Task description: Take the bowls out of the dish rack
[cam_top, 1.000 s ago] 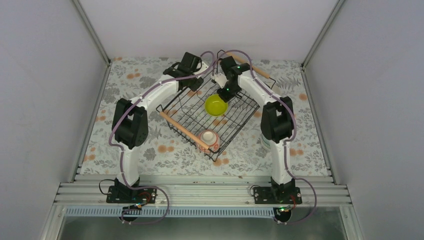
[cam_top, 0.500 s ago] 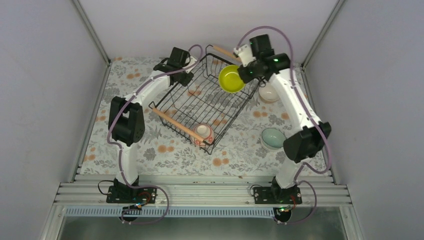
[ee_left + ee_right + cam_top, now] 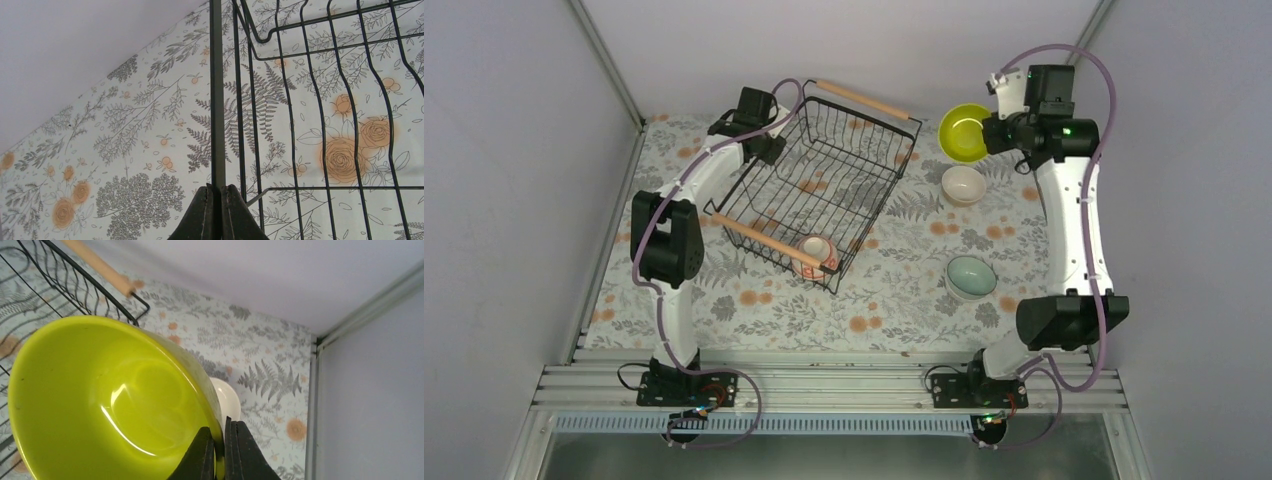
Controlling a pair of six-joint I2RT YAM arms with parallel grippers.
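The floral desk (image 3: 904,290) carries the rack (image 3: 865,100) towards its far-left corner, set at an angle to the desk edges. The left tool (image 3: 759,140) is at the rack's left side. Its wrist view shows what the top view cannot: the left tool (image 3: 218,192) is closed on the top bar of the rack wall, probably to steady the rack while bowls come out. The right arm reaches to the far-right corner, where the right tool (image 3: 994,132) holds the green bowl (image 3: 964,131) above the desk and clear of the rack. The right wrist view shows the grip: the tool (image 3: 220,437) is pinched on the green bowl's (image 3: 110,400) rim, one finger inside and one outside, with the bowl tipped on its side. That rim pinch seems the natural hold for a smooth round wall. Just near of it the white bowl (image 3: 963,184) sits on the desk, and it also peeks from behind the green one in the wrist view. The mint bowl (image 3: 970,276) stands further towards the near-right. The patterned bowl (image 3: 816,250) remains in the rack's near corner. I cannot find a fifth bowl; it may be hidden.
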